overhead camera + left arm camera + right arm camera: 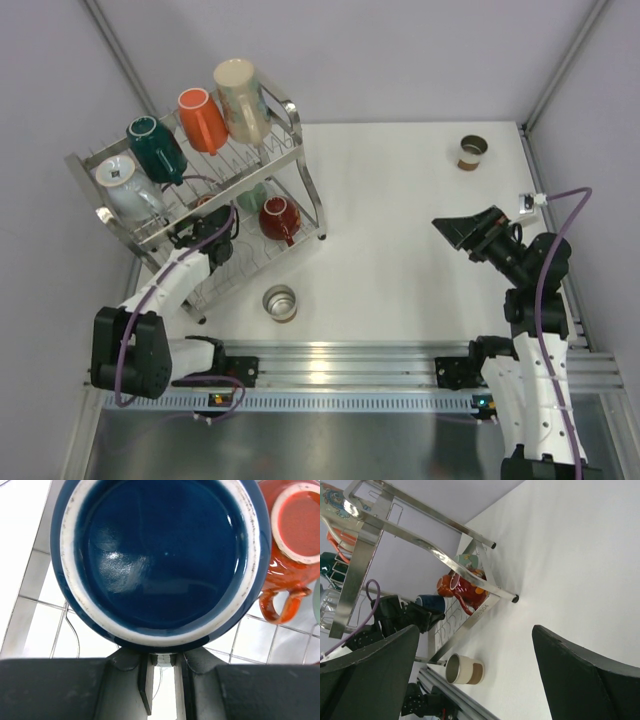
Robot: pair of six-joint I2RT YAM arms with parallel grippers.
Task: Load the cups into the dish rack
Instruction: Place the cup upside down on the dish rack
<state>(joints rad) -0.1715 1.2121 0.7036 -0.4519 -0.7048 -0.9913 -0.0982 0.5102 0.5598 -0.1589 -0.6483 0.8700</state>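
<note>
Left gripper (162, 674): jaws drawn nearly together, apparently pinching the navy cup (160, 555). The cup is held mouth-down over the lower tier of the dish rack (300, 150), beside the red mug (292, 540), presumably so it drains. Right gripper (452, 230): spread wide and empty near the bench's right edge, likely staged for the brown cup (471, 152) at the far right corner.

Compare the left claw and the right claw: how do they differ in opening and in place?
The left claw is nearly closed; the right claw stands wide open. The left claw is in the lower tier of the dish rack, tight against the navy cup, which it seems to hold; the right claw hangs empty over the table, far from the rack. Both are dark and two-fingered.
</note>
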